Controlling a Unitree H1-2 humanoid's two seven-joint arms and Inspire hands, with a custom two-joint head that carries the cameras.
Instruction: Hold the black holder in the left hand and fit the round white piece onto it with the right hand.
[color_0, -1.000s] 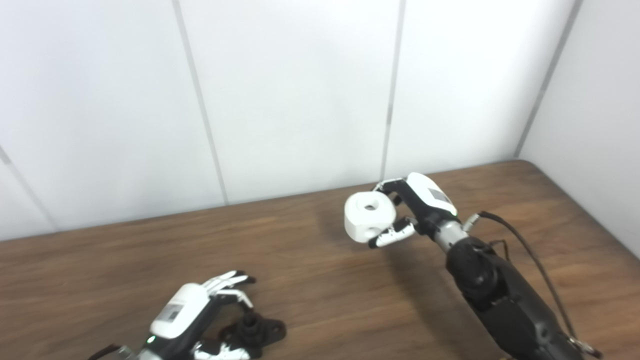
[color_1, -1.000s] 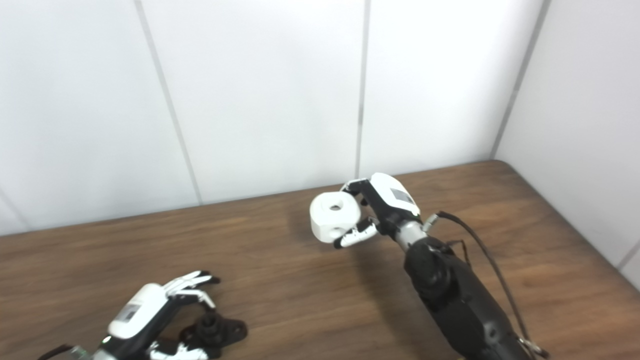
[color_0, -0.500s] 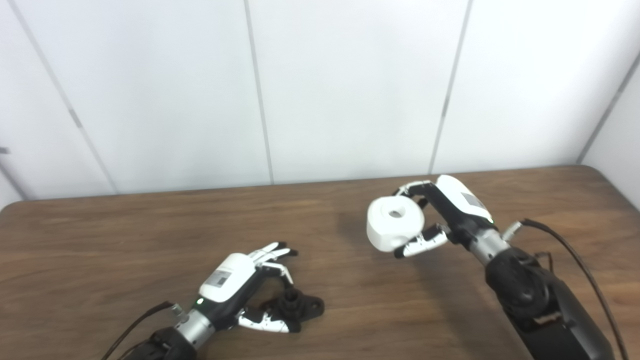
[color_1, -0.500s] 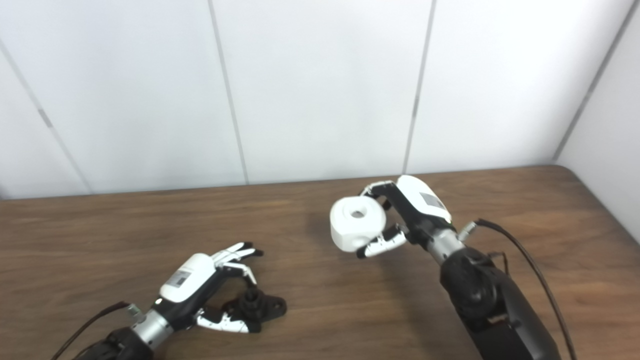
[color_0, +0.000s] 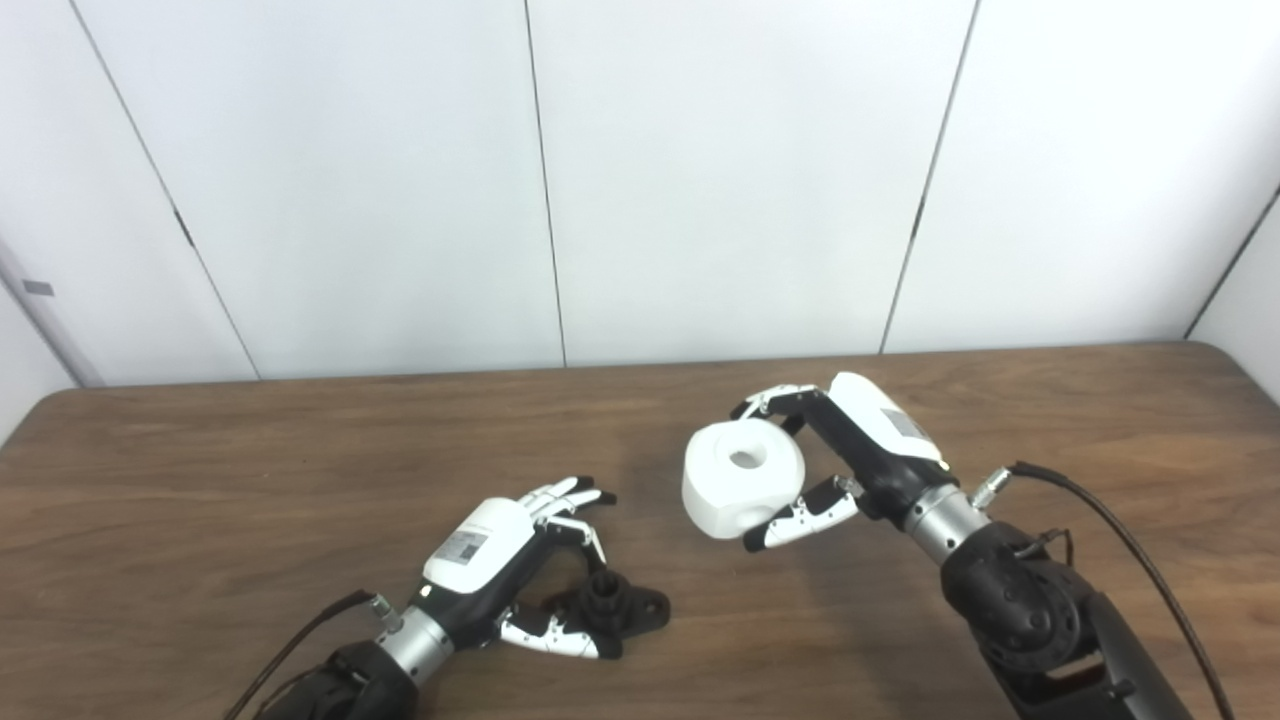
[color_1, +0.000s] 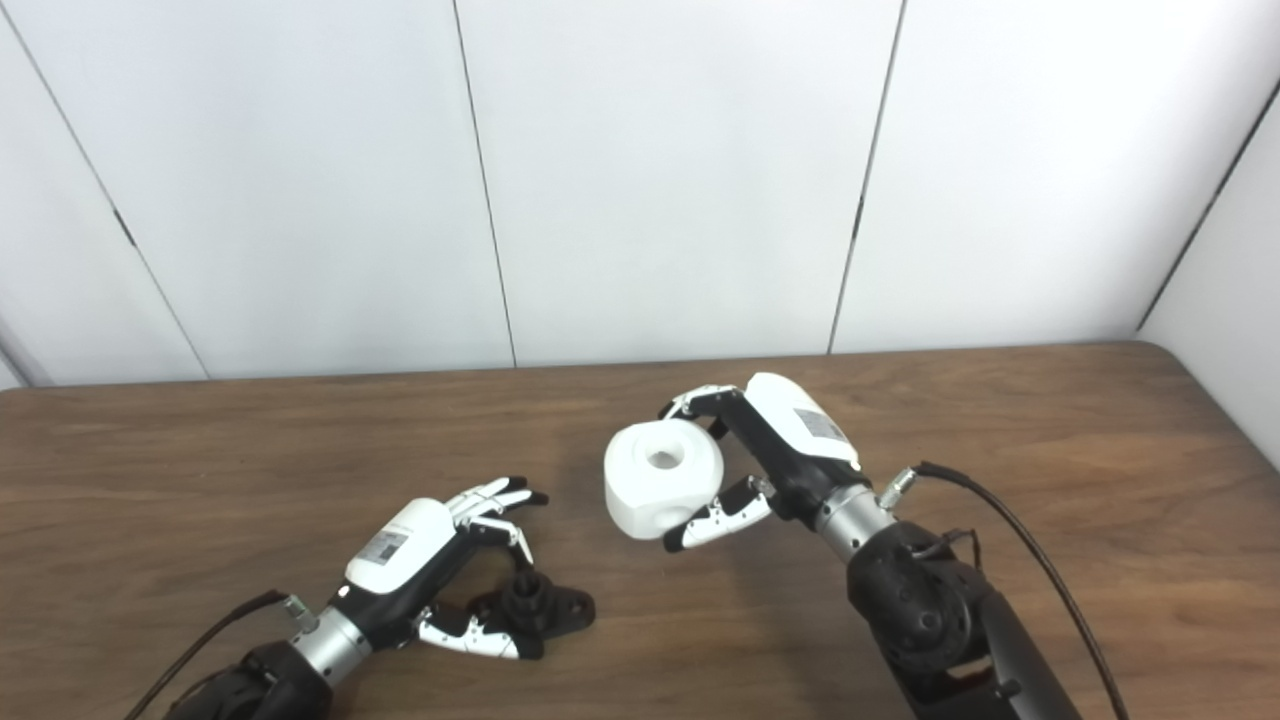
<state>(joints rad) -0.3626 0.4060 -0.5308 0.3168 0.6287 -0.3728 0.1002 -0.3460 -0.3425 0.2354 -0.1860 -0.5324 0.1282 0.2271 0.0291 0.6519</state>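
Note:
The black holder (color_0: 615, 608) lies flat on the brown table (color_0: 200, 480), its short post pointing up. My left hand (color_0: 495, 550) holds it: the thumb lies along its near side and the index fingertip is on the post, the other fingers stretched out beyond it. My right hand (color_0: 875, 450) is shut on the round white piece (color_0: 740, 478), which has a hole in its top. It holds the piece above the table, up and to the right of the holder. Both also show in the right eye view: the holder (color_1: 545, 608) and the white piece (color_1: 660, 478).
White wall panels (color_0: 700, 180) stand behind the table's far edge. A black cable (color_0: 1120, 530) runs from my right wrist over the table at the right. The table's right edge (color_1: 1210, 400) is near the side wall.
The whole picture has shifted, so the camera moved. My right hand has brought the white piece a little closer to the left hand and holder. The left hand keeps its hold on the holder.

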